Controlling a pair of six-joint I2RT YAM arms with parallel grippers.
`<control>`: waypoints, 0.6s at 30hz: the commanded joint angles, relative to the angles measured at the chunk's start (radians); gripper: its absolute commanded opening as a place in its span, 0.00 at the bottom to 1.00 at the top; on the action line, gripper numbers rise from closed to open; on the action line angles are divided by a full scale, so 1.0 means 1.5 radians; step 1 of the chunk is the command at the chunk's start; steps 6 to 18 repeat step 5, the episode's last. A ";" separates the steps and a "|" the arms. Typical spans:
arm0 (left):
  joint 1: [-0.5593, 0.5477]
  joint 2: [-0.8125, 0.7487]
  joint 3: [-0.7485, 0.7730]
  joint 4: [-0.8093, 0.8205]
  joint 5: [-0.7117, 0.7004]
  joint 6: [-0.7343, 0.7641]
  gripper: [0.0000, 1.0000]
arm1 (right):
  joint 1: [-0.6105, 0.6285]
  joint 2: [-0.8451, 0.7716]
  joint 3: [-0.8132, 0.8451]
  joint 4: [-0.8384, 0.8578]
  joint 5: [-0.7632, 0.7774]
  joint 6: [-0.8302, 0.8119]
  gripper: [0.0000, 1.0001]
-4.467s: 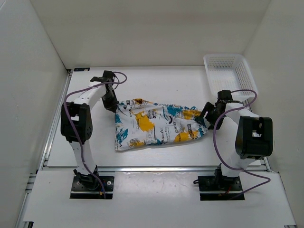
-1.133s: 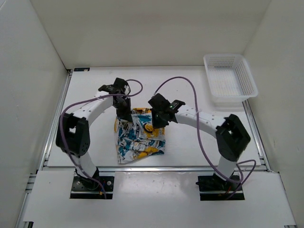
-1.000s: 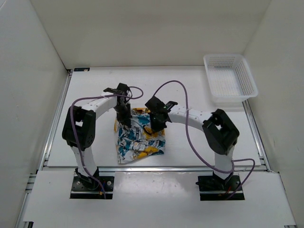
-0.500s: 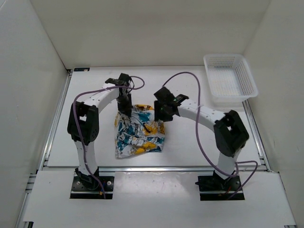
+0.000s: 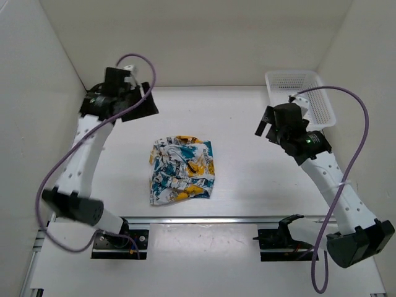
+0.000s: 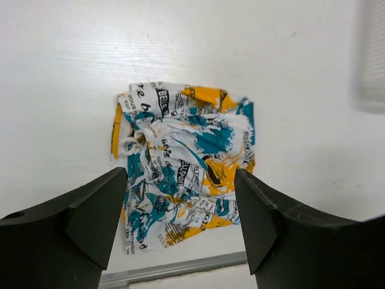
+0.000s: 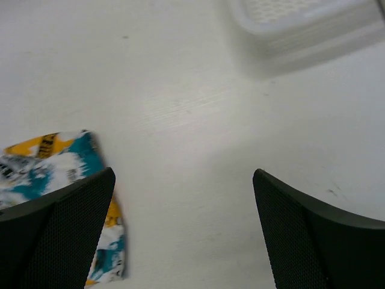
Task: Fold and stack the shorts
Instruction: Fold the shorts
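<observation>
The shorts (image 5: 181, 170) lie folded into a small crumpled square near the middle of the table, white with teal, yellow-orange and black print. Nothing touches them. My left gripper (image 5: 143, 108) is raised high at the back left, open, and looks at a slant down on the shorts (image 6: 183, 180) between its two dark fingers (image 6: 90, 217). My right gripper (image 5: 263, 127) hangs open at the right, well away from the cloth. In the right wrist view only a corner of the shorts (image 7: 51, 158) shows at the left, with bare table between the fingers (image 7: 301, 229).
A white plastic mesh basket (image 5: 291, 74) stands at the back right corner, just behind the right arm, and shows blurred in the right wrist view (image 7: 301, 24). White walls close in the table (image 5: 235, 111) on three sides. A metal rail runs along the near edge.
Both grippers opened, let go of the folded shorts and drew back and up, the left to the back left, the right toward the basket. The shorts stay folded at the centre.
</observation>
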 commanded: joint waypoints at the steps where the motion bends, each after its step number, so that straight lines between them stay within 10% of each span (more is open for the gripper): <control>1: 0.005 -0.154 -0.055 0.017 -0.026 0.001 0.83 | -0.049 -0.030 -0.036 -0.060 0.038 -0.035 1.00; 5: 0.005 -0.295 -0.142 0.042 -0.042 -0.013 0.84 | -0.085 -0.076 -0.072 -0.060 0.031 -0.050 0.97; 18: 0.005 -0.295 -0.142 0.042 -0.042 -0.013 0.84 | -0.085 -0.076 -0.072 -0.060 0.031 -0.050 0.97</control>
